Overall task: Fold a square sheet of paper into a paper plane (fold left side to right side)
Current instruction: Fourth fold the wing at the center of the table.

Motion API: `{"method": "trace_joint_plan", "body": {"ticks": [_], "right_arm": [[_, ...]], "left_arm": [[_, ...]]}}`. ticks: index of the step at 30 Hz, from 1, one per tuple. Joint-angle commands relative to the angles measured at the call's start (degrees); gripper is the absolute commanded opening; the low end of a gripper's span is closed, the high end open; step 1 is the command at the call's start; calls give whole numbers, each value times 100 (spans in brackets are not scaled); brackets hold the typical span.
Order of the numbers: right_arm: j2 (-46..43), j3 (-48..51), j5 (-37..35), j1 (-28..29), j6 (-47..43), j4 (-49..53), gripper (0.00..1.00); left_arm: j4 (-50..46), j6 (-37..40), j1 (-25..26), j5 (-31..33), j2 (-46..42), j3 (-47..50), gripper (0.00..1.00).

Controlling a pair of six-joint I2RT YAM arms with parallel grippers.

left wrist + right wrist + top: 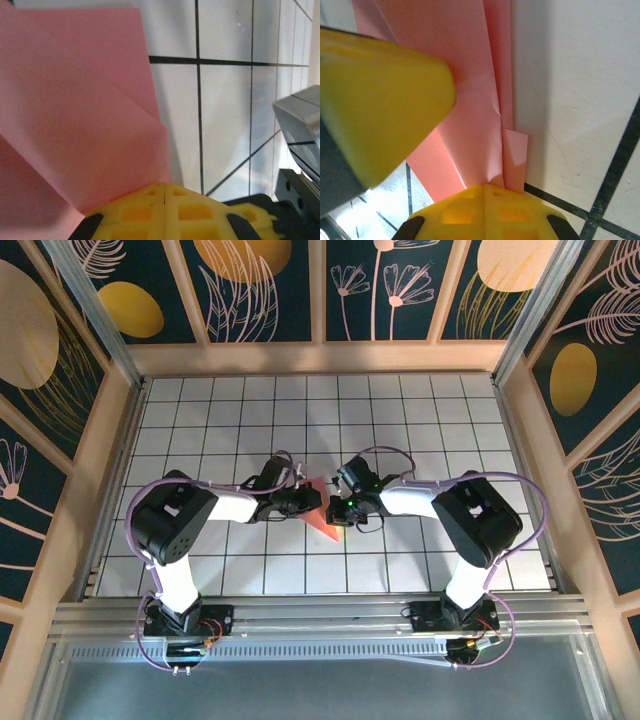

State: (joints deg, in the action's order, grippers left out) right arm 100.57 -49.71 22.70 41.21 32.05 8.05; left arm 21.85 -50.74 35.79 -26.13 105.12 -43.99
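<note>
The pink-red paper (pixel 322 512), already creased into a pointed, layered shape, lies on the white tiled table (pixel 420 430) squeezed between my two pincers. It sits just right of my left pincer (pixel 303 502) and just left of my right pincer (pixel 346 510).

In my left wrist view the paper (pixel 75 125) fans up and to the left out of the seam where my left pincer (pixel 165 197) has its yellow pads pressed together, so that pincer is clamped on the sheet. A diagonal fold line crosses the paper there.

In my right wrist view the paper (pixel 475 100) runs straight ahead in narrow overlapping strips. My right pincer (pixel 486 196) is likewise pinched closed on its near end. A large blurred yellow shape (pixel 380 105) sits left of it, over the paper; I cannot tell what it is.
</note>
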Motion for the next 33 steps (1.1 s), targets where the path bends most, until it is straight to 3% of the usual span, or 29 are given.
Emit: {"method": "trace_joint_plan", "body": {"ticks": [1, 11, 33], "right_arm": [[558, 219, -1043, 45, -76, 788, 0], [669, 191, -1215, 62, -184, 1062, 0], [753, 191, -1339, 151, -241, 1286, 0]], "left_arm": [[-349, 217, 6, 379, 128, -150, 4], [-708, 520, -97, 828, 177, -271, 5], [-753, 1013, -895, 781, 137, -449, 7]]}}
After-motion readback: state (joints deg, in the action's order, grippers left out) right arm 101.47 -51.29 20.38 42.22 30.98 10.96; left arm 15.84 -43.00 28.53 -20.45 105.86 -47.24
